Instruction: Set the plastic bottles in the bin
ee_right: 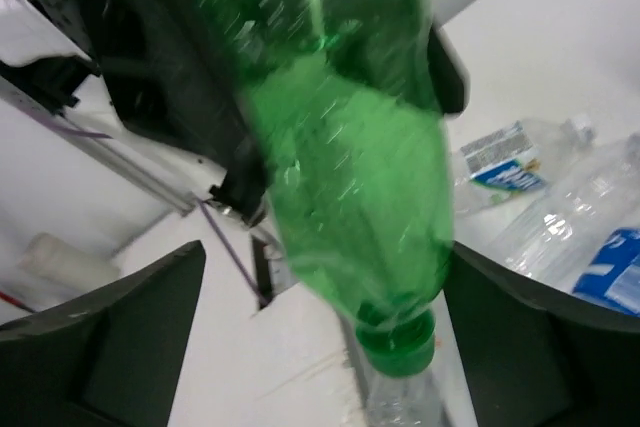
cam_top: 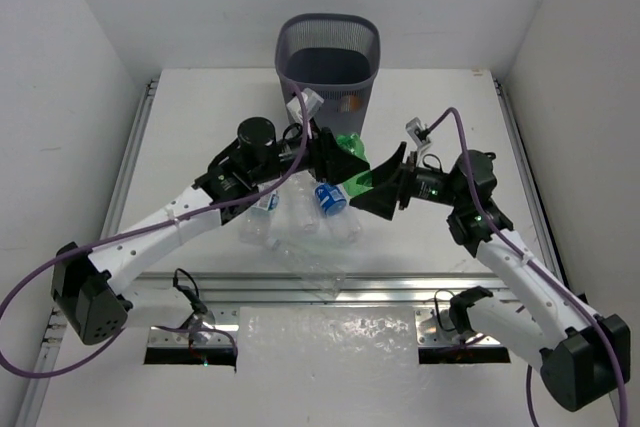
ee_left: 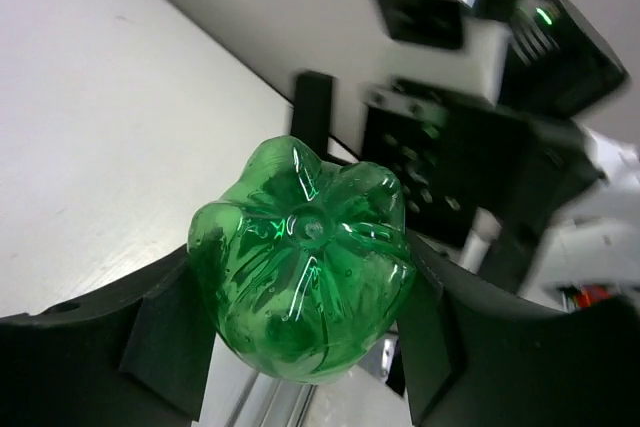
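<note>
No legible text anywhere, blue bottle labels too blurred

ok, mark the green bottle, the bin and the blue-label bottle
green bottle (ee_left: 305,267), left wrist view, on its base.
bin (cam_top: 328,17), top view, on the far rim.
blue-label bottle (cam_top: 331,198), top view, on its label.

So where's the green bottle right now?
The green bottle is mid-table in the top view, gripped by the left gripper just in front of the bin, with the right gripper open around it.
</note>
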`<action>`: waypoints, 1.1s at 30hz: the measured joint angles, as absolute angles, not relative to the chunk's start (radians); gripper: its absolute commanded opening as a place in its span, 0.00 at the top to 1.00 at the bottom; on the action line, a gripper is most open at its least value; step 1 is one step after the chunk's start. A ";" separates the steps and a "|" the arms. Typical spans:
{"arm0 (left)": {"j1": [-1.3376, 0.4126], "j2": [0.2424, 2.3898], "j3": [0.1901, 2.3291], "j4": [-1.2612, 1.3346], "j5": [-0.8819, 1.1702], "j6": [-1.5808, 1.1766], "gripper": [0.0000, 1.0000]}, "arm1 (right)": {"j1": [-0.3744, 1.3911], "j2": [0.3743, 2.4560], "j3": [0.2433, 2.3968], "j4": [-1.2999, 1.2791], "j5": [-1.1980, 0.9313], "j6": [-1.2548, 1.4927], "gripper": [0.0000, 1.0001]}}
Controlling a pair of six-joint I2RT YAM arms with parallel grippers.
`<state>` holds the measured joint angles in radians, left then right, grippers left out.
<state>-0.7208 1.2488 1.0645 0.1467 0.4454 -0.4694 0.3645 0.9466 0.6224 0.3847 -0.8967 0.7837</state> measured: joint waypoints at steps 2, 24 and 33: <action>-0.720 1.254 1.108 0.100 0.366 -0.472 1.00 | 0.370 0.921 0.622 0.361 -0.882 0.748 0.01; -0.372 2.070 2.317 -0.353 -0.064 -0.337 0.00 | 0.395 1.024 0.635 -0.156 -0.392 0.476 0.03; -0.387 1.579 1.877 -0.358 -0.089 -0.347 0.00 | 0.564 1.529 0.920 -0.202 -0.234 0.385 0.09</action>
<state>-0.3870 1.5795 1.8774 -0.3580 -0.0891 -0.3470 0.5636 1.5291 0.9203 -0.2016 -0.2340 0.3851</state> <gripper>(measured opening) 0.995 0.926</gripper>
